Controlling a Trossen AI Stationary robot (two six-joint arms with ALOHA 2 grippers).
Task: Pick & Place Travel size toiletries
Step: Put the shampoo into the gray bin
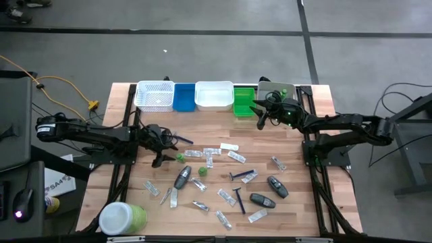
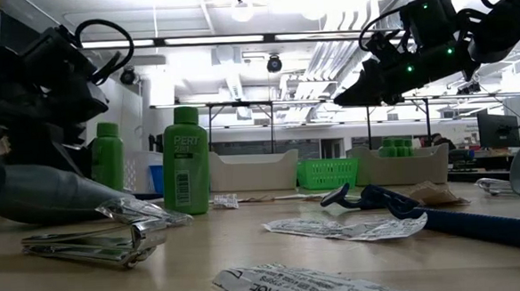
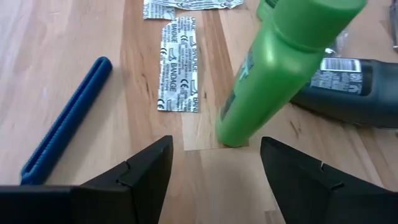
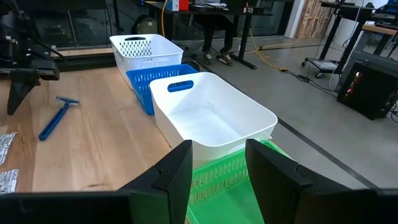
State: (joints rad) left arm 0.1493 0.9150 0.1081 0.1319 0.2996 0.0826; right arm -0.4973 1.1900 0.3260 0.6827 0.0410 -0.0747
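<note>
My left gripper [image 3: 214,163] hangs with its fingers spread wide and empty, and straight ahead of the gap stands a small green plastic bottle [image 3: 283,59] with a rounded cap, upright on the bare wood table [image 3: 56,56]. Its base sits just beyond my fingertips, a touch toward one finger rather than dead centre, so I judge the coming move to be a short push forward until the bottle's body lies between the fingers. Its long axis runs up from the table, so my fingers would close across its narrow width. Just behind the bottle lies a dark grey oval tube [image 3: 354,87] with a barcode label; beside the bottle lie a flat white bandage sachet [image 3: 179,65] and, farther to that side, a thin blue razor [image 3: 65,121].

From above, my left arm is clearly the nearer one to this bottle [image 1: 181,157]. My right gripper [image 4: 217,158] is well apart, hovering over the green mesh tray [image 4: 233,186], fingers parted with nothing between them.

The overhead view shows the bottle only as a small green dot; the low view shows its full upright height [image 2: 184,160].
</note>
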